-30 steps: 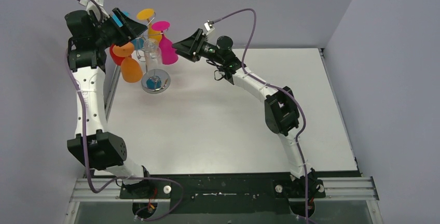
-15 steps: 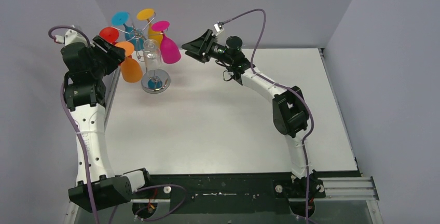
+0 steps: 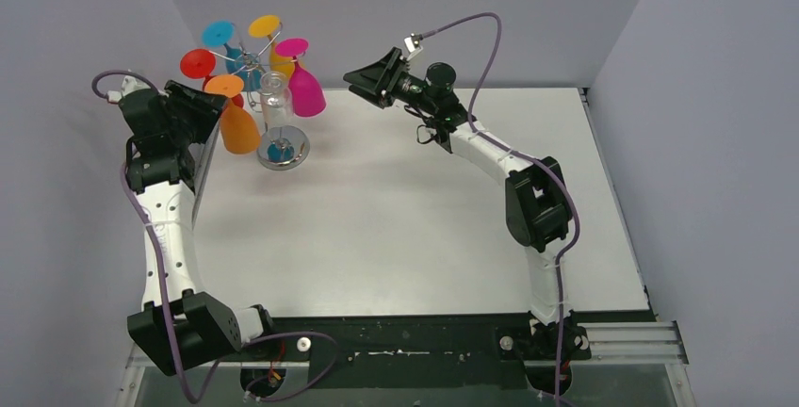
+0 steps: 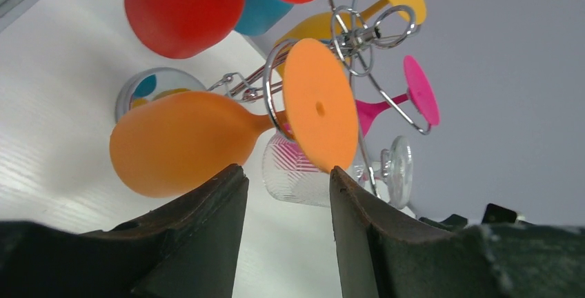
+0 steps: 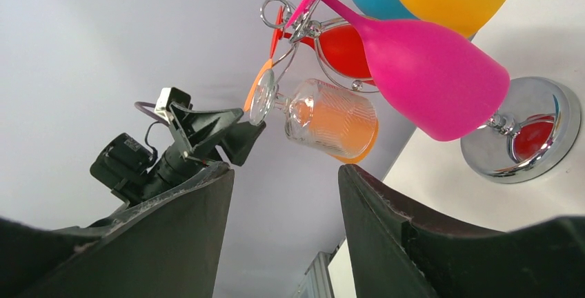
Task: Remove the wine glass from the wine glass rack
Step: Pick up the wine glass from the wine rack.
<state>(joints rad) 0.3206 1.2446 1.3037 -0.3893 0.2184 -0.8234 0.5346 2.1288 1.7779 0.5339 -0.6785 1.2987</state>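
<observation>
Seen from above, the wine glass rack (image 3: 283, 150) is standing near the far-left corner of the worktop (image 3: 396, 228). Its curled arms are carrying glasses hung bowl-down by their feet, among them the orange wine glass (image 3: 237, 126), a pink glass (image 3: 306, 93) and a clear glass (image 3: 274, 96). Every glass is hanging on the rack, so the task is judged to be sitting at the approach step. The left hand (image 3: 209, 113) is hovering just beside the orange wine glass, over the worktop's left edge. The right hand (image 3: 366, 73) is hanging in the air on the rack's far-right side, near the pink glass but apart from it.

In the left wrist view, the fingers (image 4: 200, 222) are standing spread with nothing between them. The orange bowl is lying just past the left one, and whether it is touching cannot be told. The orange foot is sitting hooked in a wire loop (image 4: 268, 87) above the gap. The next move probably calls for easing forward until the fingers are straddling the stem or bowl. The hand would then be closing gently and sliding the foot out along the wire, not pulling straight down.

In the right wrist view, this hand's fingers (image 5: 172, 229) are also standing spread and empty. They are facing the clear glass and the pink glass, with the rack's shiny base at the right. It looks placed to be steadying the rack if needed.
</observation>
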